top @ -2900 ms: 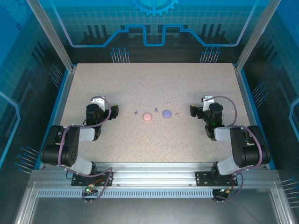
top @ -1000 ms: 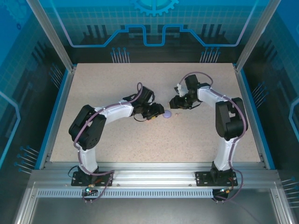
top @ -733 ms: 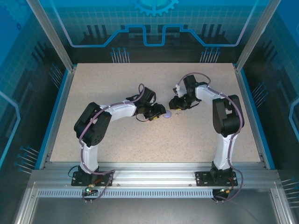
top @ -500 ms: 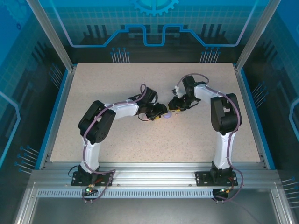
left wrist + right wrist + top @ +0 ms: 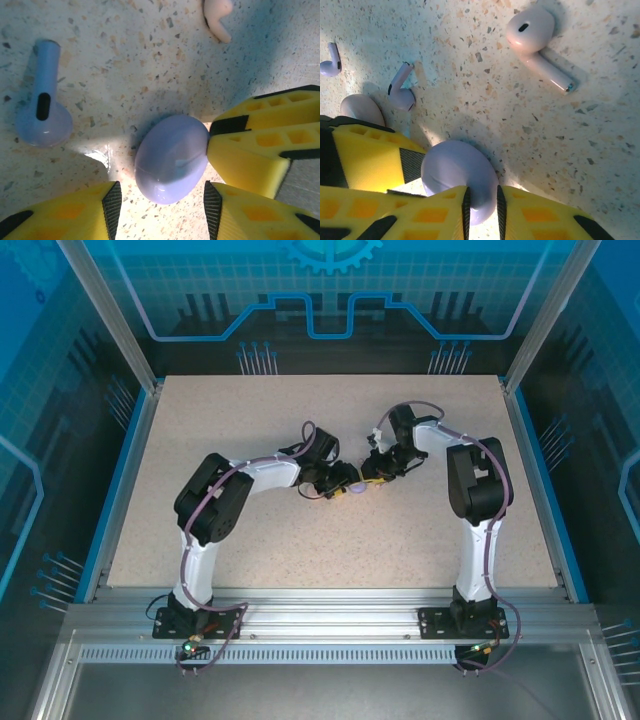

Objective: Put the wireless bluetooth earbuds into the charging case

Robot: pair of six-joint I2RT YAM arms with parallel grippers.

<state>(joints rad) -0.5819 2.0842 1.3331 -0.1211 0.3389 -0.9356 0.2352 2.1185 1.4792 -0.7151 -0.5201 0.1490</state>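
L and R arms meet mid-table (image 5: 300, 420) over the purple case (image 5: 172, 165), which sits flat on the speckled top and looks closed. The left gripper (image 5: 161, 205) is spread, w/ a yellow finger on each side of the case. One pad is about touching it and the other is just clear, so there's no clamp. The right gripper (image 5: 481, 200) comes in from the opp. side w/ jaws drawn nearly together, leaving only a slim slit. The case's edge shows in that slit and the tips touch its rim, but can't tell if it's really pinched. Earbuds in view lie loose on the table: near purple earbud (image 5: 402, 90) just beside the purple case, far purple earbud (image 5: 330, 62) further off, pink earbud (image 5: 535, 40) apart on the other side. The pink case (image 5: 362, 110) sits just behind a left gripper finger.
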